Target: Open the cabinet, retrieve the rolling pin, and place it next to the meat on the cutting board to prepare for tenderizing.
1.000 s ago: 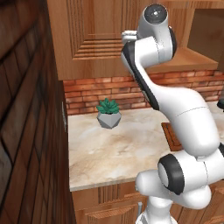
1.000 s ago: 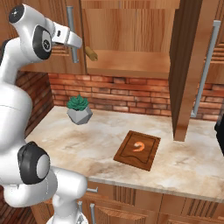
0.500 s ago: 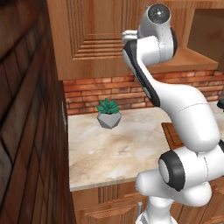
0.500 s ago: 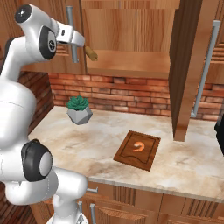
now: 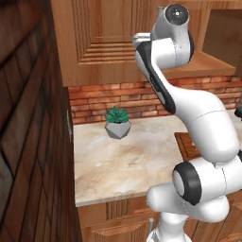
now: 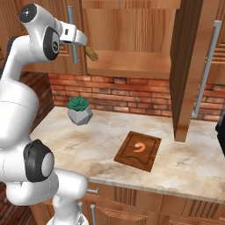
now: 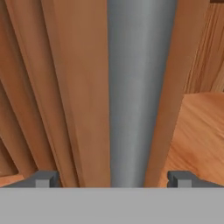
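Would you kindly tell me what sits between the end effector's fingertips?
The cabinet's grey bar handle runs between the open end effector's fingertips, seen in hand view.

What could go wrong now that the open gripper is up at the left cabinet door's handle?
1. The gripper is open with the grey bar handle between its fingertips; closing off-centre could let it slip.
2. The rolling pin lies inside on the shelf just beside that handle; swinging the left door or the hand may knock it down.
3. The right door already hangs open over the counter.

base views flank arm; hand view hugs handle [image 7: 138,87]
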Robot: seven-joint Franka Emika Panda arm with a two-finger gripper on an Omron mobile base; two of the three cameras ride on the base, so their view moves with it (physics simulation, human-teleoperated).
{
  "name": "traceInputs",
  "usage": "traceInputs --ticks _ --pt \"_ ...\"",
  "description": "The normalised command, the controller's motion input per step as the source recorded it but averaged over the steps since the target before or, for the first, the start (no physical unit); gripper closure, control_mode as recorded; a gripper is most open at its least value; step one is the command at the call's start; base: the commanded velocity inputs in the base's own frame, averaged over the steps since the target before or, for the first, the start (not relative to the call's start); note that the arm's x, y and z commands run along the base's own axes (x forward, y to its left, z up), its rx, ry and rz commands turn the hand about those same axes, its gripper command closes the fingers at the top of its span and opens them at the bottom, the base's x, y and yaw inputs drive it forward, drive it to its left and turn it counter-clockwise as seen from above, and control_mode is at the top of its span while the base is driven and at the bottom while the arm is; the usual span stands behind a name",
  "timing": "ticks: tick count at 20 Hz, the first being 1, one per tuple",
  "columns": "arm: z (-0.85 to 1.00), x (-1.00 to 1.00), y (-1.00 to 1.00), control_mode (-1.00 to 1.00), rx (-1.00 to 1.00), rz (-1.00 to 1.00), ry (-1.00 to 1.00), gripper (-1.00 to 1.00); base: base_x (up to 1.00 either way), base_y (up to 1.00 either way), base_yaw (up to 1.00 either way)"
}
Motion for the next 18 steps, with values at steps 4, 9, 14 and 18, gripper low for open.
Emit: traceInputs --ticks 4,9,14,18 --pt "0.0 0.07 -0.25 -1.0 0.0 0.0 0.0 -1.0 0.0 0.0 0.0" --pt "0.0 0.18 -0.14 -1.0 0.0 0.0 0.0 -1.0 0.0 0.0 0.0" --pt "0.0 0.3 -0.02 -1.0 0.0 0.0 0.0 -1.0 0.0 0.0 0.0" --pt "-0.03 0.35 -0.09 -1.0 0.0 0.0 0.0 -1.0 0.0 0.0 0.0"
